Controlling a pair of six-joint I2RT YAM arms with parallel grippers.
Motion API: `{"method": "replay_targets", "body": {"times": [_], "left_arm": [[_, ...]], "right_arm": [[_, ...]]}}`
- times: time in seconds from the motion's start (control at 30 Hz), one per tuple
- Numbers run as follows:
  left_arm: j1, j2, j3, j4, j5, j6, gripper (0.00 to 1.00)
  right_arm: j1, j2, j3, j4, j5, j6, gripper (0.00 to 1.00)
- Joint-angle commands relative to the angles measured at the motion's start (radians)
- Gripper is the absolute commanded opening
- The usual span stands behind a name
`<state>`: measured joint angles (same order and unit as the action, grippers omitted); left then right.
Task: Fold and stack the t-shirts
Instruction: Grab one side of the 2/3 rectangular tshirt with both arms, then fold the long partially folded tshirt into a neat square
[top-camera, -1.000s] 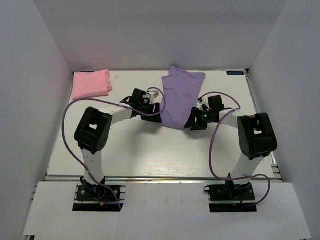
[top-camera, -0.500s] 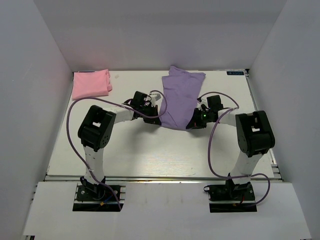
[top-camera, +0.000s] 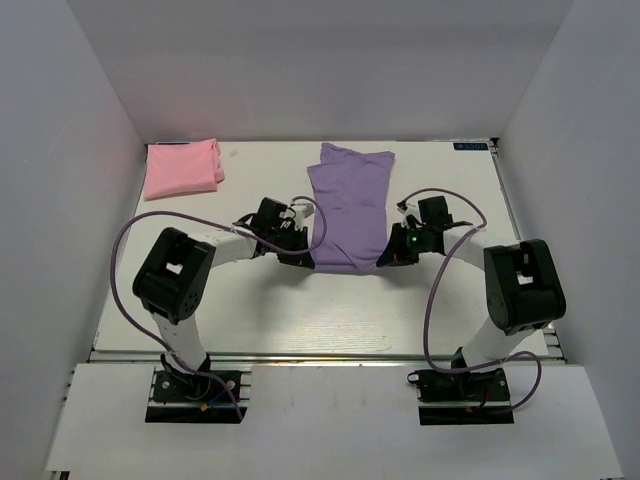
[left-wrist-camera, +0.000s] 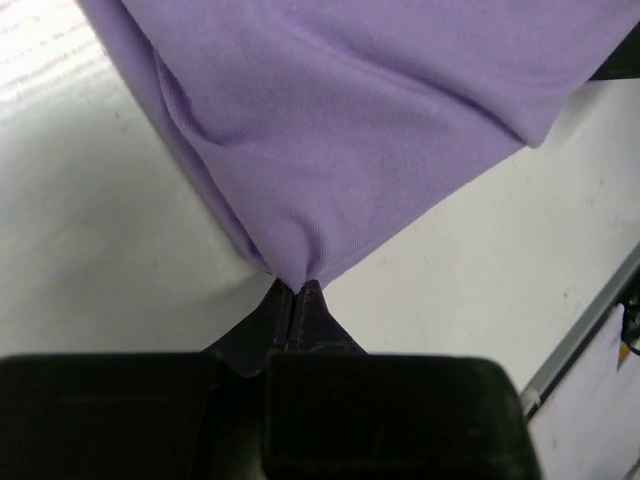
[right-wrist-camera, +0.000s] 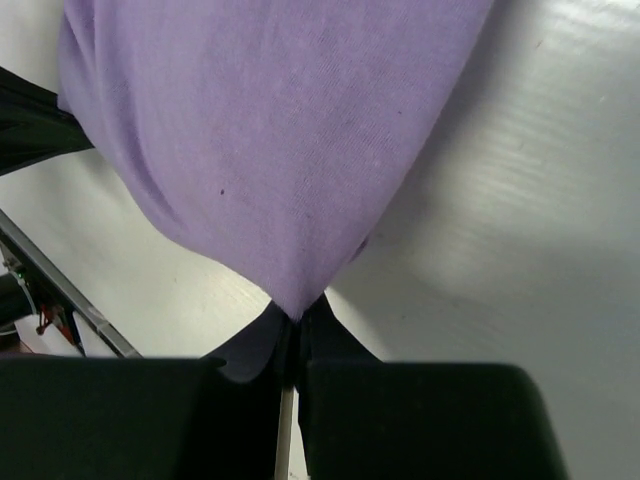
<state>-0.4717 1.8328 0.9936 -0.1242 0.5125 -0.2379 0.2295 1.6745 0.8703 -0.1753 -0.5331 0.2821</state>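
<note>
We see the table (top-camera: 300, 310) carrying both shirts. The purple shirt (top-camera: 350, 205) lies at the table's middle as a long folded strip. Its long axis runs from 12 to 6 o'clock, with the far end leaning a touch toward 1 o'clock and reaching almost to the back edge. Its near edge has two corners, and each is caught by a gripper. The pink shirt (top-camera: 182, 168) sits folded in the 10 o'clock corner, well apart from the purple one, its long axis running 9 to 3.

The left gripper (top-camera: 308, 258) holds the near-left corner. In its wrist view the fingers (left-wrist-camera: 310, 305) are pressed together, pinching a point of purple cloth (the fabric fans out from that pinch). The right gripper (top-camera: 383, 258) holds the near-right corner the same way, its fingers (right-wrist-camera: 315, 325) closed on a drawn-out tip of the shirt.
</note>
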Motion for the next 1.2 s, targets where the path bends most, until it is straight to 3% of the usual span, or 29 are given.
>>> {"method": "replay_targets", "body": {"times": [0.0, 0.33, 0.57, 0.67, 0.93, 1.17], "left_arm": [[0.008, -0.096, -0.026, -0.037, -0.011, 0.003, 0.0], [-0.051, -0.3, -0.187, -0.078, 0.132, -0.047, 0.0], [-0.081, -0.386, -0.187, -0.153, 0.09, -0.047, 0.0], [-0.081, -0.399, -0.139, -0.153, 0.104, -0.047, 0.0], [-0.059, -0.317, 0.084, -0.176, -0.047, -0.116, 0.0], [-0.039, -0.136, 0.405, -0.325, -0.33, -0.12, 0.0]], "right_arm": [[-0.001, -0.07, -0.016, -0.072, 0.022, -0.044, 0.0], [0.051, -0.217, -0.152, -0.219, -0.031, -0.072, 0.0], [0.079, -0.271, -0.139, -0.314, -0.002, -0.1, 0.0], [0.083, -0.277, -0.077, -0.343, -0.037, -0.109, 0.0], [0.073, -0.182, 0.173, -0.36, -0.016, -0.123, 0.0], [0.047, -0.035, 0.451, -0.365, 0.03, -0.092, 0.0]]}}
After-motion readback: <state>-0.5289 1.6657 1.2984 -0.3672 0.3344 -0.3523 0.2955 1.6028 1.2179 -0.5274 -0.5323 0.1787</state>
